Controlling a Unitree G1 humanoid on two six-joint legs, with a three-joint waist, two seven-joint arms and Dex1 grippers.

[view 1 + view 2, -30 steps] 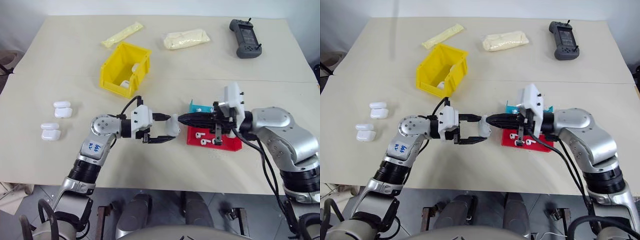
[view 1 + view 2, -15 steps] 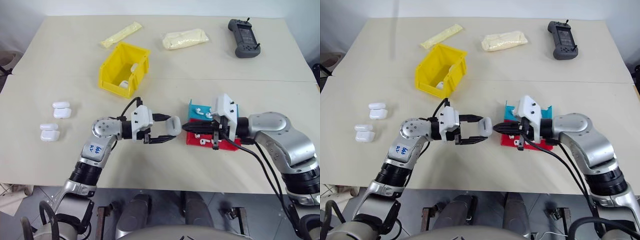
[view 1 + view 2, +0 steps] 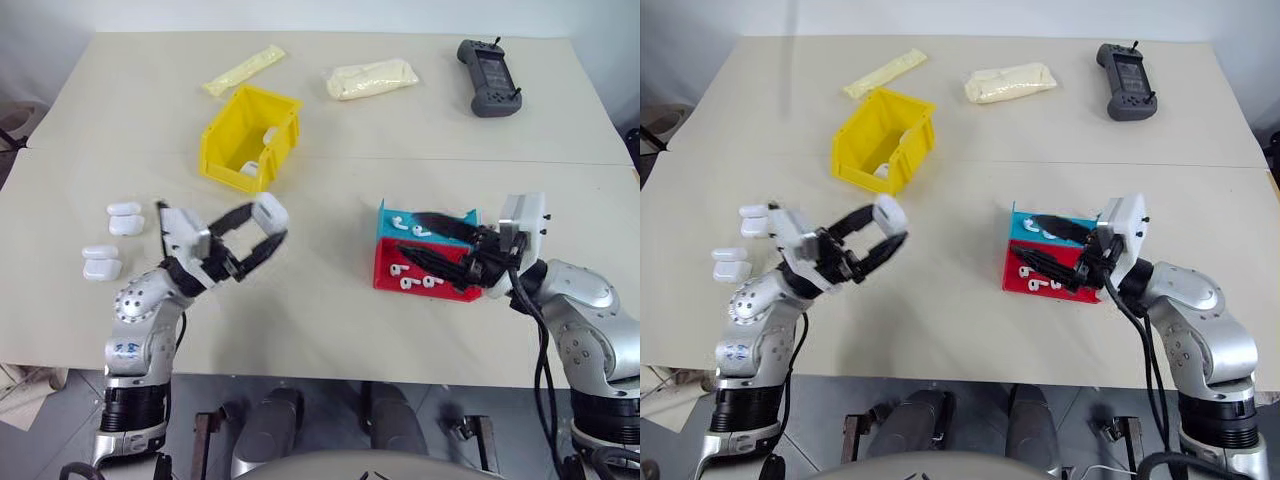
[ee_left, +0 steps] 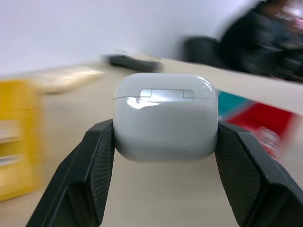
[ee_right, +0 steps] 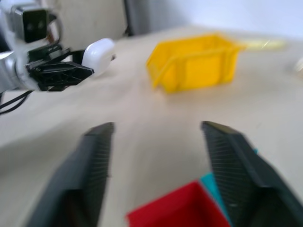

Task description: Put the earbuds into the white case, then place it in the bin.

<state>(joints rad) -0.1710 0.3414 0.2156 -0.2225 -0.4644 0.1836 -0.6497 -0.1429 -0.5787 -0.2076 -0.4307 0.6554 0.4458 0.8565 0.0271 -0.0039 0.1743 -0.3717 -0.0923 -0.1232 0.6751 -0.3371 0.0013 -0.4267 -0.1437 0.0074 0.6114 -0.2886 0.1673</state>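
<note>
Two robot arms reached over a wide beige table (image 3: 330, 330). The left gripper (image 3: 262, 227) was raised above the near left part of the table, its two black fingers clamped on a small glossy white rounded-rectangular hinged earbud case (image 3: 270, 211), lid shut, pinched by its two sides. The right gripper (image 3: 420, 238) hovered at the near right with its black fingers spread apart and nothing between them, over two shallow trays lying side by side: a red plastic tray (image 3: 455, 288) nearer and a blue plastic tray (image 3: 385, 221) just beyond it. Tiny glossy white earbuds with short stems (image 3: 412, 282) lay in the red tray, and more of the same rested in the blue one. A bright yellow plastic storage bin with a sloped cut-down front (image 3: 225, 140) stood farther back, left of centre, well apart from the held case, with small white items inside. Two more white cases (image 3: 125, 218) sat open near the left edge. At the far side lay a long pale yellow packet (image 3: 244, 69), a plumper pale yellow packet (image 3: 372, 78) and a dark grey handheld controller (image 3: 490, 76).
</note>
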